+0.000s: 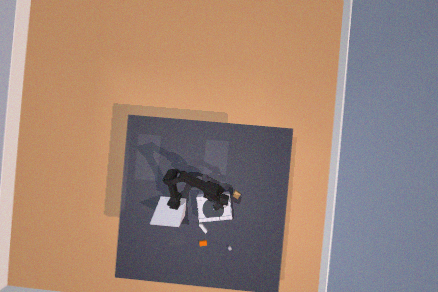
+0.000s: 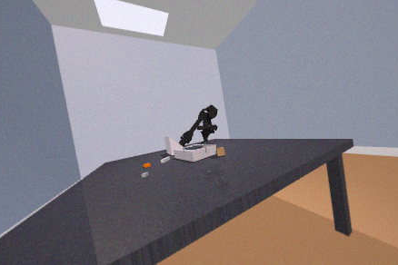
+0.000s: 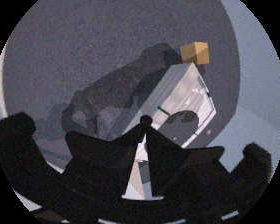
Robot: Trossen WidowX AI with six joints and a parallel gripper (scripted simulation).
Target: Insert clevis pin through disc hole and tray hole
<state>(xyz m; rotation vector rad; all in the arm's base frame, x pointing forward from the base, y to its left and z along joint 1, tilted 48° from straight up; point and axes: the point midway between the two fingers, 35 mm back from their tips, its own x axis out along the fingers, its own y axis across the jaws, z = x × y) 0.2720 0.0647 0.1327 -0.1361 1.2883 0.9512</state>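
Observation:
The pale rimmed tray stands on the dark table. The disc shows as a dark round shape inside the tray's rim, partly under the arm in the overhead view. My gripper is shut and held above the tray, near the disc in the overhead view. A small dark round end shows at the meeting fingertips; it looks like part of the gripper itself. The tray's pin hole and the disc's hole cannot be made out.
A tan block stands close to a tray corner. A white bar, an orange block and a small pale piece lie on the table. A white slanted panel stands beside the tray.

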